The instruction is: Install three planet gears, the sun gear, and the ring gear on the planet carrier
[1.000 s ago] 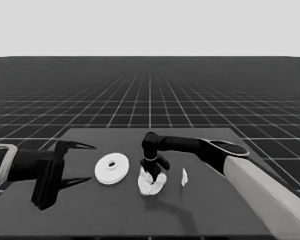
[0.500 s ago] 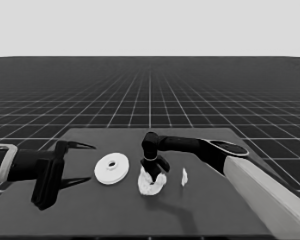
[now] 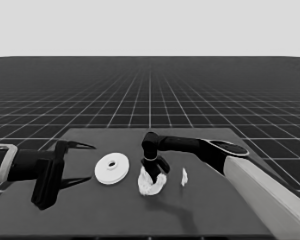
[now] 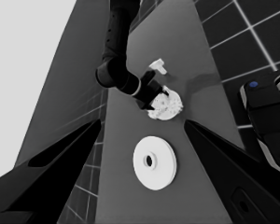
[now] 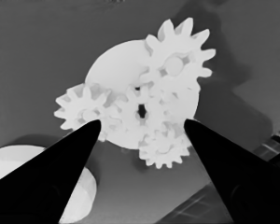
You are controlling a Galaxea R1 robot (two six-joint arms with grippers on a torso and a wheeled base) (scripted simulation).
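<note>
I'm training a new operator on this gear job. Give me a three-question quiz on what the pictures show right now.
1. True or false: the larger round part already covers the gears.
2. Which gripper is at the smaller round part? A) left gripper B) right gripper C) neither
3. Fill in: the number of gears seen on the smaller round part in the right wrist view is ____.

Key
1. False. It lies flat on the table, beside the gear stack.
2. B. Its fingers are spread over the stack; the left arm waits at the table's left end.
3. Four: three around one in the middle.
</note>
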